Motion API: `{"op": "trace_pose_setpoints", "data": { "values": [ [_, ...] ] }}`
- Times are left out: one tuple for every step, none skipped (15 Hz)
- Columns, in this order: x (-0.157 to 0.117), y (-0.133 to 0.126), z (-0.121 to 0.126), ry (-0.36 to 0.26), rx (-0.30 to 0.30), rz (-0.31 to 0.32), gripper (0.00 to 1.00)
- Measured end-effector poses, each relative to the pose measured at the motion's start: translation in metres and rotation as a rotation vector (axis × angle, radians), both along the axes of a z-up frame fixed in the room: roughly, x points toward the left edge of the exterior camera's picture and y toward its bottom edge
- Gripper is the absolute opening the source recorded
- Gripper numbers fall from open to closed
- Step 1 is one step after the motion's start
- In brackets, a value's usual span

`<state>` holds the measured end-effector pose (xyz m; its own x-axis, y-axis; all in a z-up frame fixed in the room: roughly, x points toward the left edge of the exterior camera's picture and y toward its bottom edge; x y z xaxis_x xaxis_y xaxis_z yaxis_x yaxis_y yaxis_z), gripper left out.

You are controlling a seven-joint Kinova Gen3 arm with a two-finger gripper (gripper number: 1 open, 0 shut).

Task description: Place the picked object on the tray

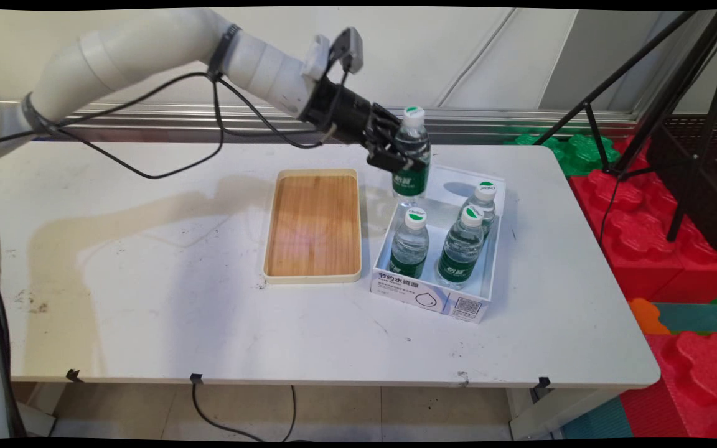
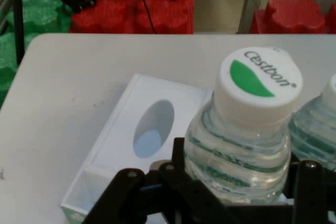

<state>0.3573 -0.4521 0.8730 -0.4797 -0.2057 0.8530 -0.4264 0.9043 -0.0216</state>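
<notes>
My gripper (image 1: 407, 163) is shut on a clear water bottle (image 1: 412, 146) with a white-and-green cap and a green label. It grips the bottle by its upper body, over the far left corner of a white cardboard box (image 1: 433, 297). The bottle stands upright, its base at the height of the box rim. In the hand view the held bottle (image 2: 239, 145) fills the middle right, with the gripper (image 2: 236, 195) closed round it from below. Three more bottles (image 1: 409, 244) (image 1: 462, 242) (image 1: 482, 204) stand upright inside the box.
A shallow tray (image 1: 313, 224) with a wooden bottom and cream rim lies just left of the box. The box's open flap (image 2: 149, 129) with an oval cut-out lies behind the bottles. Red and green foam blocks (image 1: 651, 236) and a black tripod (image 1: 676, 93) stand beyond the table's right edge.
</notes>
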Motion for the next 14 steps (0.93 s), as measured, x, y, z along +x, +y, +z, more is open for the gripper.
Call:
{"op": "trace_pose_setpoints", "data": {
  "values": [
    [0.005,0.005,0.008,0.005,-0.004,0.006,0.00],
    [0.009,0.009,0.015,0.009,-0.008,0.011,0.00],
    [0.012,0.012,0.020,0.011,-0.009,0.015,0.00],
    [0.017,0.017,0.027,0.013,-0.011,0.021,0.00],
    [0.022,0.023,0.034,0.015,-0.012,0.027,0.00],
    [0.028,0.029,0.041,0.015,-0.011,0.035,0.00],
    [0.033,0.035,0.047,0.014,-0.010,0.041,0.00],
    [0.039,0.042,0.053,0.011,-0.007,0.050,0.00],
    [0.045,0.048,0.058,0.006,-0.005,0.061,0.00],
    [0.051,0.053,0.062,0.002,-0.002,0.071,0.00],
    [0.058,0.060,0.066,-0.005,0.003,0.084,0.00],
    [0.066,0.066,0.069,-0.013,0.009,0.098,0.00],
    [0.072,0.071,0.071,-0.020,0.014,0.108,0.00],
    [0.079,0.075,0.072,-0.029,0.021,0.122,0.00]
  ]
}}
